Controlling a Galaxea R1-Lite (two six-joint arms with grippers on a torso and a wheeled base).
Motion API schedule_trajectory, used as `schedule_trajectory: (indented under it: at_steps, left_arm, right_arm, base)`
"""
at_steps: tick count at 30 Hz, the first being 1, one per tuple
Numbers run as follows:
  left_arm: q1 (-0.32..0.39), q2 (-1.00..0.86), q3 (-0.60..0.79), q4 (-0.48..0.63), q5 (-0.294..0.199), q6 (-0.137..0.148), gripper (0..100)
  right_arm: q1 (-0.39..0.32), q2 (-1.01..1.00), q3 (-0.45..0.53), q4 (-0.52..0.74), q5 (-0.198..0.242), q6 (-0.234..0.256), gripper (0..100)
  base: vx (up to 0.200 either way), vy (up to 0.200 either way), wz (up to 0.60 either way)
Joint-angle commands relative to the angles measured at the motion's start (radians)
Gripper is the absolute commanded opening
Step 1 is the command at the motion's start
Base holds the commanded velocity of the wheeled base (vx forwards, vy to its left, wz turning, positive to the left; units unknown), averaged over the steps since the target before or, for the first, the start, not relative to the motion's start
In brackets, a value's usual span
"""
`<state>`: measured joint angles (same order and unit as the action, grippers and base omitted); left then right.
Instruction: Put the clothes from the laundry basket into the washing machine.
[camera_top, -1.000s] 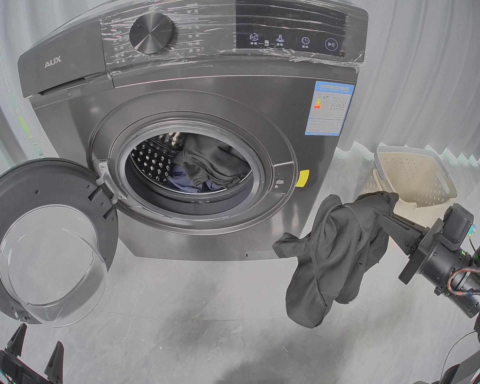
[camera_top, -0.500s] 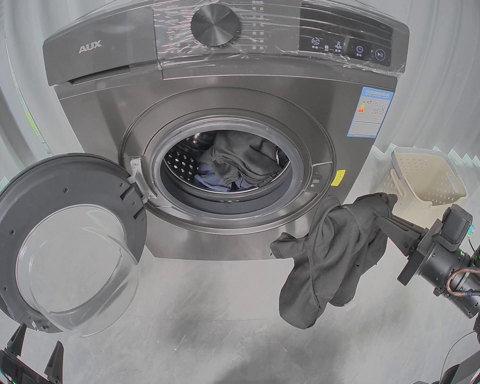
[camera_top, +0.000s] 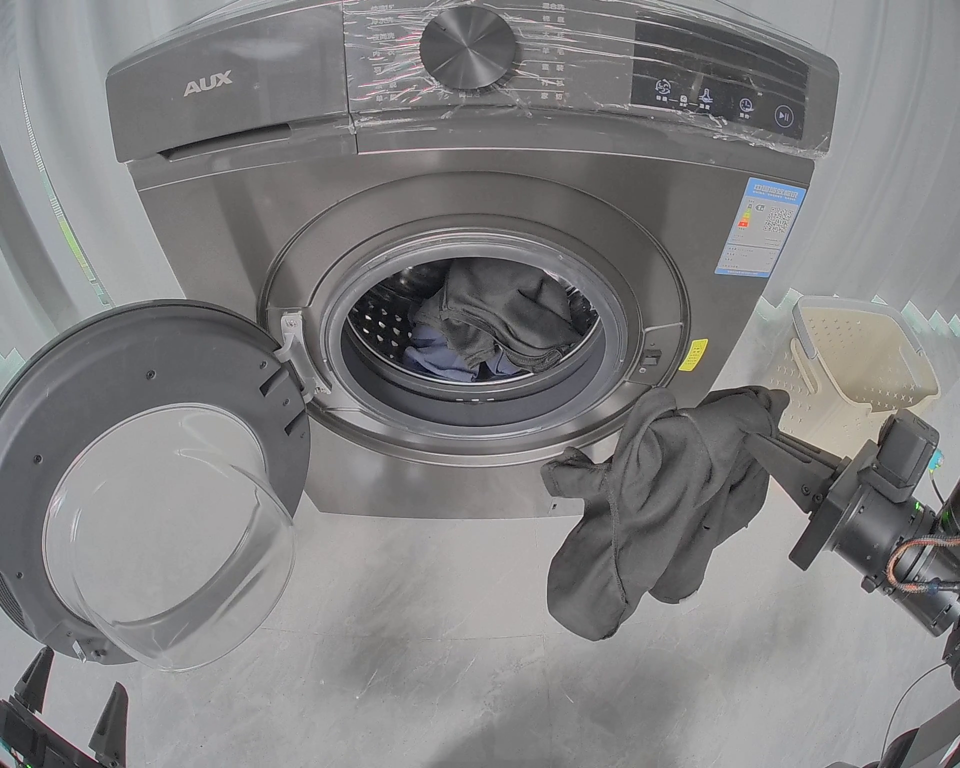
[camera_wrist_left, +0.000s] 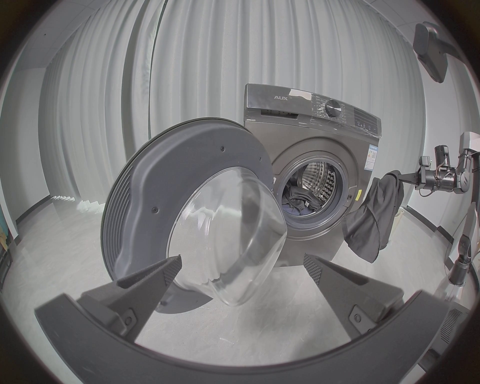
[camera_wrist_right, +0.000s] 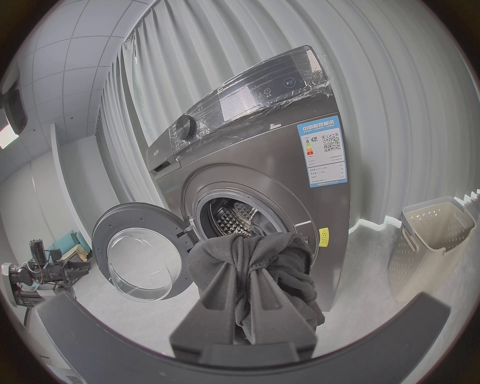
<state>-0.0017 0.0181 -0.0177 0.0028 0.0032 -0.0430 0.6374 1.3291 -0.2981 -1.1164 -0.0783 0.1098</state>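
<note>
A grey front-loading washing machine (camera_top: 460, 130) stands ahead with its round door (camera_top: 150, 480) swung wide to the left. Dark and bluish clothes (camera_top: 490, 315) lie in the drum. My right gripper (camera_top: 765, 440) is shut on a dark grey garment (camera_top: 650, 500), which hangs above the floor to the right of the drum opening and lower than it. The same dark grey garment (camera_wrist_right: 260, 270) bunches between the closed fingers (camera_wrist_right: 220, 295). A beige laundry basket (camera_top: 860, 360) sits at the right beside the machine. My left gripper (camera_wrist_left: 240, 272) stays low at the left, open and holding nothing, below the door.
Pale grey floor (camera_top: 400, 640) spreads in front of the machine. White curtains (camera_top: 890, 150) hang behind and to both sides. The open door (camera_wrist_left: 195, 200) juts out on the left.
The head camera has turned, so the machine sits further right in the picture. My right gripper, with the dark garment hanging from it, has shifted sideways. The left gripper has shifted sideways too.
</note>
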Motion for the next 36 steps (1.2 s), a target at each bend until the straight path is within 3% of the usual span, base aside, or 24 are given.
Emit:
schedule_trajectory:
  at_steps: [1, 6, 16, 22, 24, 27, 29, 33, 36]
  left_arm:
    - [0.000, -0.018, 0.015, 0.000, 0.001, -0.002, 100]
    - [0.000, -0.018, 0.015, 0.000, 0.001, 0.000, 100]
    - [0.000, -0.018, 0.015, 0.000, 0.001, 0.002, 100]
    - [0.002, -0.018, 0.016, -0.003, 0.006, 0.018, 100]
    - [0.005, -0.018, 0.016, 0.000, 0.006, 0.046, 100]
    - [0.005, -0.018, 0.016, 0.000, 0.006, 0.048, 100]
    - [0.005, -0.018, 0.016, 0.000, 0.004, 0.051, 100]
    - [0.005, -0.018, 0.018, -0.001, 0.000, 0.060, 100]
    - [0.005, -0.018, 0.016, -0.001, -0.005, 0.081, 100]
  right_arm:
    - [0.004, 0.004, 0.000, 0.000, 0.000, 0.004, 0]
    - [0.007, 0.010, 0.000, 0.000, 0.000, 0.007, 0]
    - [0.010, 0.010, -0.009, 0.000, 0.000, 0.007, 0]
    - [0.013, 0.065, -0.021, -0.008, 0.000, 0.014, 0]
    - [0.027, 0.120, -0.036, -0.049, 0.000, 0.024, 0]
    - [0.036, 0.133, -0.047, -0.069, -0.001, 0.027, 0]
    - [0.047, 0.186, -0.111, -0.120, -0.026, 0.041, 0]
    - [0.073, 0.203, -0.148, -0.120, -0.044, 0.041, 0]
    - [0.103, 0.231, -0.187, -0.122, -0.070, 0.042, 0]
  base:
    - [0.000, 0.000, 0.00]
    - [0.000, 0.000, 0.00]
    - [0.000, -0.180, 0.00]
    - [0.000, 0.000, 0.00]
    - [0.000, 0.000, 0.00]
    - [0.000, 0.000, 0.00]
    - [0.000, 0.000, 0.00]
    - [0.000, 0.000, 0.00]
    - [0.000, 0.000, 0.00]
